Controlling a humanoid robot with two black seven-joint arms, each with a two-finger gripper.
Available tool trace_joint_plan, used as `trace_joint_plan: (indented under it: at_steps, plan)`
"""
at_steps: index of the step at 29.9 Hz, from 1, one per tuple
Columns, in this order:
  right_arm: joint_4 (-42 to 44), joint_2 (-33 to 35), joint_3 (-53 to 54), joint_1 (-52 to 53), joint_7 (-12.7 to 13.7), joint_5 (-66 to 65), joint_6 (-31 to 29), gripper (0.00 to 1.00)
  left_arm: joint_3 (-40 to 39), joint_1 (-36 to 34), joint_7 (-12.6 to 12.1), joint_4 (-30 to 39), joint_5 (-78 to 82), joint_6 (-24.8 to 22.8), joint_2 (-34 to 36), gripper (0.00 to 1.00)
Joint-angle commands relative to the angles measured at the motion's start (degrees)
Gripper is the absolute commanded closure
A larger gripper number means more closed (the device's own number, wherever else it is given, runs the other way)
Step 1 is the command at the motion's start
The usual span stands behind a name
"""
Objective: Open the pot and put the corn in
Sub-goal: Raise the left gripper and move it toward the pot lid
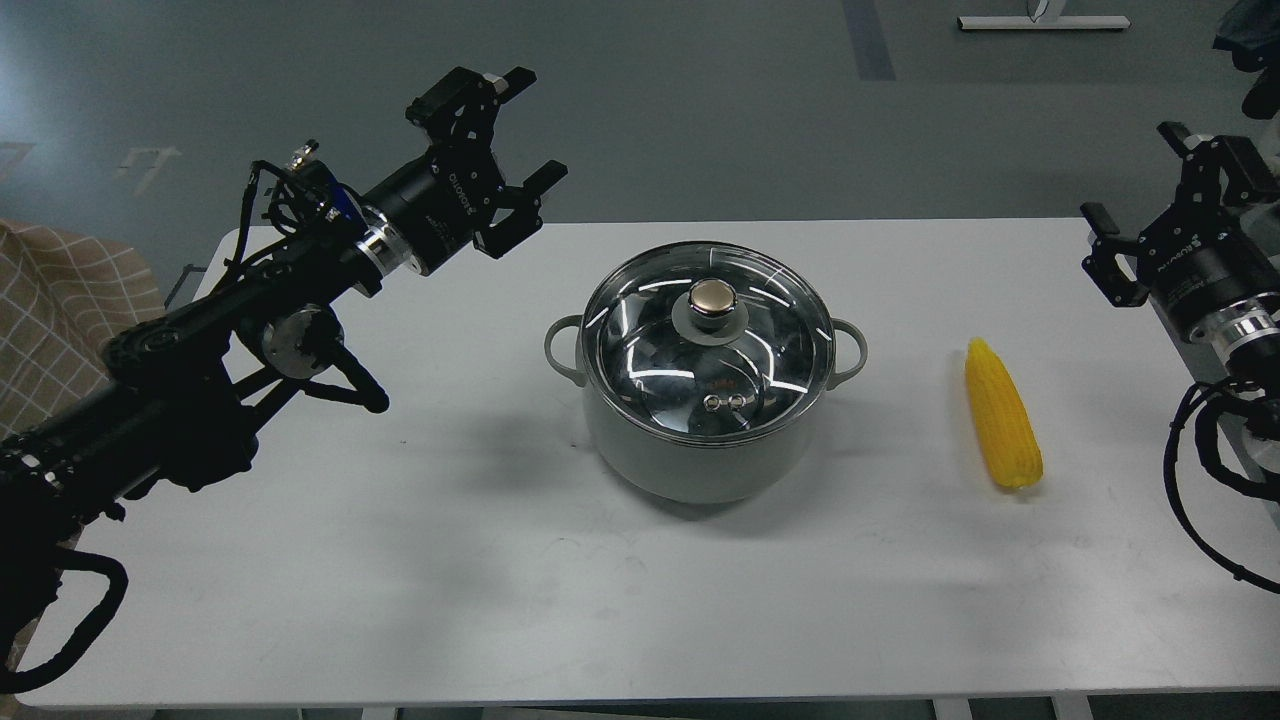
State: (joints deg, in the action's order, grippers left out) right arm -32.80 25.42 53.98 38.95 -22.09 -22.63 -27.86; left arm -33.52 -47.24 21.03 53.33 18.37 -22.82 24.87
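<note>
Both grippers, left (527,128) and right (1135,180), hang open and empty.
Grey-green pot (700,455) sits lidded, glass lid (660,330) on; yellow corn (1002,415) lies well right, tip away.

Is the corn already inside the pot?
No: the corn lies on the table right of the pot, whose glass lid is on.

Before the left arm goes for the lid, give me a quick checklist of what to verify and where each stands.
1. Glass lid seated on the pot: ok.
2. Gold knob unobstructed from above: ok.
3. Left gripper open, holding nothing: ok.
4. Right gripper open, holding nothing: ok.
5. Corn lying on the table, apart from the pot: ok.
6. Pot contents: cannot tell, reflections.
</note>
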Motion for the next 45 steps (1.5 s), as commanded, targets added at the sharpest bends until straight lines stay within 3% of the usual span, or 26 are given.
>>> trace_joint_plan:
  at_steps: [1, 12, 22, 26, 45]
  plan:
    - [1.3, -1.4, 0.1, 0.3, -0.1, 0.6, -0.1, 0.0, -1.7, 0.5, 0.1, -0.8, 0.4, 0.6, -0.6, 0.02]
    - [1.2, -1.4, -0.2, 2.4, -0.1, 0.5, -0.1, 0.0, -5.2, -0.4, 0.3, -6.0, 0.1, 0.3, -0.4, 0.02]
    - [0.4, -3.4, 0.1, 3.1, -0.8, 0.4, -0.1, 0.0, -6.7, -1.0, 0.8, -5.4, 0.0, 0.1, -0.4, 0.02]
    - [-1.5, -3.9, 0.1, 2.8, -0.8, 0.4, -0.1, 0.0, -7.2, -0.7, 2.8, -5.3, 0.1, -0.2, -1.1, 0.02]
    - [2.4, -4.7, 0.1, 4.7, -1.3, 0.2, -0.1, 0.0, -6.7, -0.3, 2.9, -5.9, 1.1, -2.3, -3.0, 0.02]
